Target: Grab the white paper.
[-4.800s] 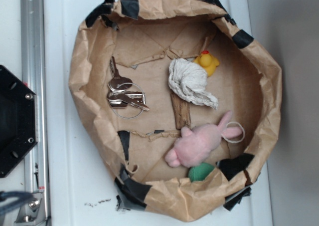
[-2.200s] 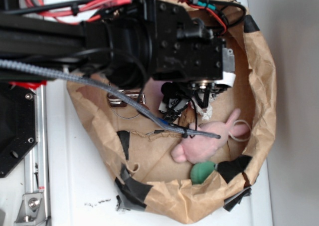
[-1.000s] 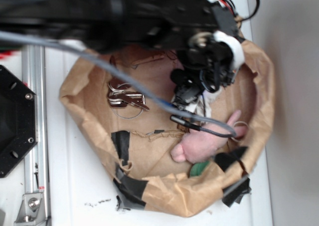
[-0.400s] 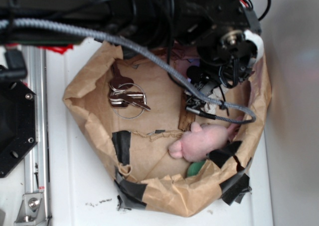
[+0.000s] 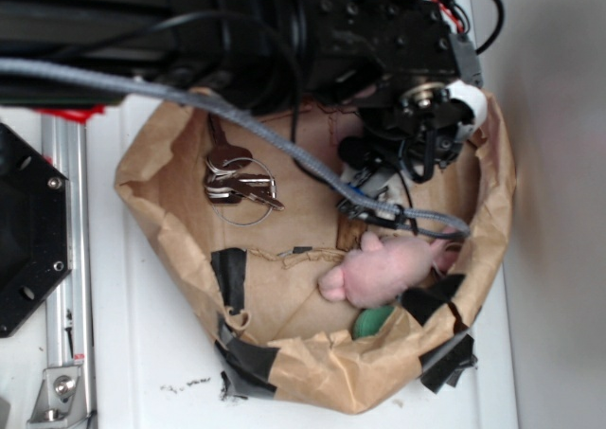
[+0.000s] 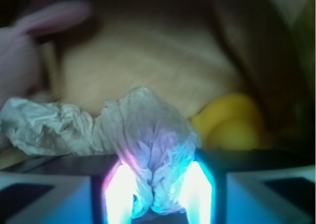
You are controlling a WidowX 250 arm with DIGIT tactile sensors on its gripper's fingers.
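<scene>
The white paper (image 6: 143, 130) is a crumpled off-white wad with a tail trailing left. In the wrist view its thick end sits squeezed between my two glowing fingers (image 6: 118, 189). My gripper (image 6: 157, 194) is shut on it. In the exterior view my gripper (image 5: 379, 178) hangs inside the brown paper bag (image 5: 161, 221) at its right side, and the arm hides the paper there.
A pink plush bunny (image 5: 383, 268) lies below the gripper, with a green thing (image 5: 372, 323) under it. A yellow duck (image 6: 232, 122) sits right of the paper. Keys on a ring (image 5: 237, 185) lie at the bag's left. The black arm (image 5: 237, 31) covers the bag's top.
The arm came in over the bag and went down on the paper. The bag's walls got pushed and bent. Over the last half second the gripper shifted slightly down and left.
</scene>
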